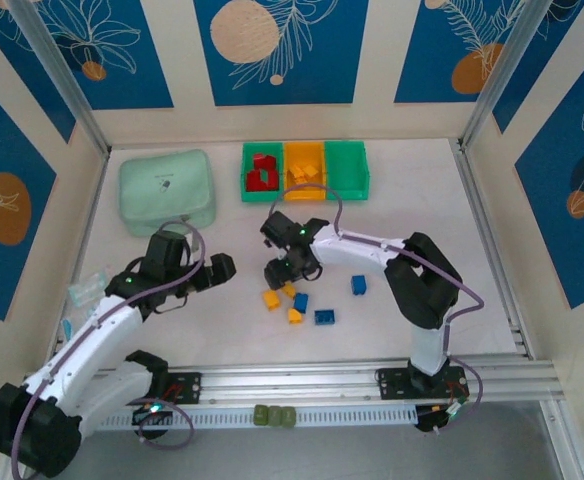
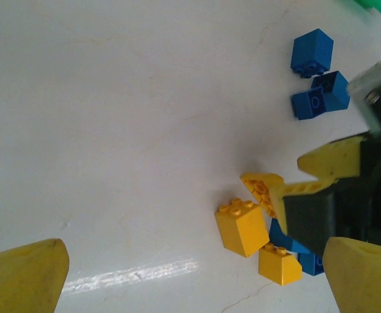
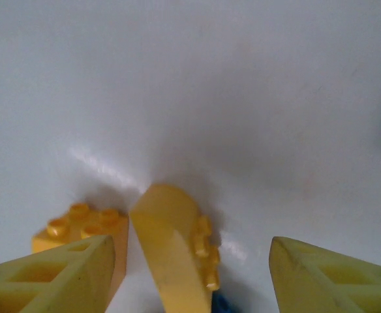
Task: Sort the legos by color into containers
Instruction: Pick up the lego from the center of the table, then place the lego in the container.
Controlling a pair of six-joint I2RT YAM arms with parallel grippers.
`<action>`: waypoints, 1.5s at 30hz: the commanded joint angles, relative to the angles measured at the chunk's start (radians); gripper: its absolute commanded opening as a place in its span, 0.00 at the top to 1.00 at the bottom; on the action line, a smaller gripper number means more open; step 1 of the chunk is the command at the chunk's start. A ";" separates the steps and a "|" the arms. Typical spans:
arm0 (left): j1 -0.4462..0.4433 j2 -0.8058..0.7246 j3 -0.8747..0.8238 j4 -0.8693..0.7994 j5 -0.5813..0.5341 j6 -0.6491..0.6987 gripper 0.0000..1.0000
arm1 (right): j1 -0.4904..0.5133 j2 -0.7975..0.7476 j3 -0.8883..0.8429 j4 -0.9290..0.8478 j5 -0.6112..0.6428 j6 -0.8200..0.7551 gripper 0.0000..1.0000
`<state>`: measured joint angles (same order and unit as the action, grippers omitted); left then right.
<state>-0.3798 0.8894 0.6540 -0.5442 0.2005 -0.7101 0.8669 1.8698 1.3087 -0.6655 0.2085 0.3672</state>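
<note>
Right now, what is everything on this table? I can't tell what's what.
containers: three joined bins, green, orange, green; far side of the table.
red legos: several, red; in the left green bin.
binned yellow legos: a few, yellow; in the orange bin.
loose yellow legos: three, yellow; middle of the table.
blue legos: several, blue; loose, beside the yellow ones.
lidded box: one, mint green; far left.
clear plastic piece: one, see-through; left edge, too small to identify.
small blocks: three, olive green; on the near rail.
left gripper: one, yellow fingers; open, above bare table.
right gripper: one, yellow fingers; open, straddling a curved yellow lego.
</note>
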 commanded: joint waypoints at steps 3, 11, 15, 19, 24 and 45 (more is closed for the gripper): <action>0.004 -0.045 -0.041 -0.048 -0.026 -0.038 0.01 | 0.020 -0.027 -0.041 0.017 -0.041 -0.008 0.38; 0.004 -0.060 -0.042 -0.049 -0.032 -0.045 0.01 | 0.024 0.016 -0.033 0.030 -0.026 -0.014 0.52; 0.004 -0.058 -0.041 -0.042 -0.030 -0.045 0.01 | 0.024 0.022 -0.021 0.032 -0.031 -0.027 0.59; 0.003 -0.054 -0.039 -0.040 -0.030 -0.042 0.01 | 0.019 0.032 -0.012 0.025 -0.027 -0.041 0.59; 0.004 -0.052 -0.036 -0.039 -0.032 -0.039 0.01 | 0.018 0.054 0.004 0.017 -0.028 -0.054 0.62; 0.002 0.149 0.126 0.128 0.052 0.009 0.01 | -0.232 0.009 0.281 0.029 0.101 0.022 0.70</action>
<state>-0.3798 1.0042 0.7261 -0.4858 0.2131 -0.7300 0.6743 1.8515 1.5299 -0.6624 0.2714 0.3622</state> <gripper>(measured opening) 0.994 0.298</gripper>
